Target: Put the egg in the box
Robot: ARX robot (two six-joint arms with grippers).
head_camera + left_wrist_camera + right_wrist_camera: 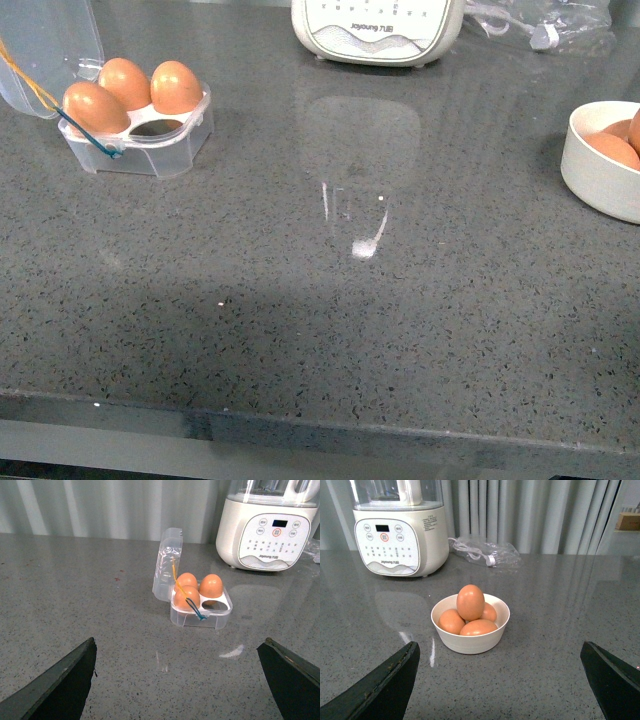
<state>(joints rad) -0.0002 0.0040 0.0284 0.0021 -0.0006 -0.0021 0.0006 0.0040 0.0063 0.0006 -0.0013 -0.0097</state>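
The clear box stands open at the far left, its lid tipped back, yellow and blue cords hanging over its side. Three brown eggs fill three cups and the front right cup is bare. In the left wrist view the box lies ahead of my open left gripper, well apart from it. A cream bowl holds several brown eggs, and one egg stands on top. My open right gripper sits well back from the bowl, empty. Neither arm shows in the front view.
A white appliance with buttons stands at the back centre. A clear bag with a cable lies to its right. The bowl is at the right edge. The dark speckled counter's front edge runs along the bottom.
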